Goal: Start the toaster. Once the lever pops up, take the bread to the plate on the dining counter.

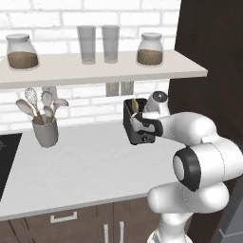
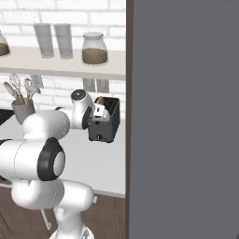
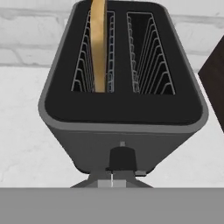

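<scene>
Grey utensil crock (image 1: pixel 45 132) stands at worktop's left, well clear. Black boxy toaster (image 1: pixel 137 124) sits further right, near the dark wall panel; golden-crusted bread slice (image 3: pixel 99 41) upright in its left slot, standing proud. Gripper (image 3: pixel 112 183), fingers pressed together and holding nothing, is at the toaster's narrow face by the lever (image 3: pixel 122 158), apparently to start it. Nothing obstructs.

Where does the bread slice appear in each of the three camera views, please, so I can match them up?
Left base view: the bread pokes up from the toaster, centre right, just left of the arm.
Right base view: left of centre, its top shows above the toaster, right of the wrist.
Hand view: top centre, upright in the left slot.
Shared landmark: the black toaster itself.
</scene>
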Controlling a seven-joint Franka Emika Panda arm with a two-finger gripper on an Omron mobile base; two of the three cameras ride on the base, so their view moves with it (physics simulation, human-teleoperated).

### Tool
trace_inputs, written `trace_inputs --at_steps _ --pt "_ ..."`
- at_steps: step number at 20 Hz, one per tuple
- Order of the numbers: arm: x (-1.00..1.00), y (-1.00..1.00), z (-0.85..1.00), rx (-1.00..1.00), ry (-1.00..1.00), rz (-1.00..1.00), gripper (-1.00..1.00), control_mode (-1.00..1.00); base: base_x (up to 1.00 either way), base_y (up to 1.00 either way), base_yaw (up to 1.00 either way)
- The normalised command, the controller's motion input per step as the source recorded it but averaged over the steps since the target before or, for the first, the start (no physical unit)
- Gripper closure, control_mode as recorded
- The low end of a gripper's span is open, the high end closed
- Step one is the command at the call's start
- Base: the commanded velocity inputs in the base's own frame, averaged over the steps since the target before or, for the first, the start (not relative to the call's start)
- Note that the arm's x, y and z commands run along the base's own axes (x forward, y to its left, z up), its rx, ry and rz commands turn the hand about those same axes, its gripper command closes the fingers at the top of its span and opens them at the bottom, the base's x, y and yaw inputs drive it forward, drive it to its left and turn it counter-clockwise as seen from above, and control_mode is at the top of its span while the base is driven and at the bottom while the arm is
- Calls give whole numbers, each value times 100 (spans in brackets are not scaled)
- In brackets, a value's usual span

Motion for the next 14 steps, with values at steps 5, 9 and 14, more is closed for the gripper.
trace_inputs --at_steps 5,9,14 --pt "18 -11 0 0 0 0 100 -100 0 0 0" --pt "2 -13 -6 0 0 0 100 -100 0 0 0" --pt "0 0 -13 0 0 0 100 -100 0 0 0"
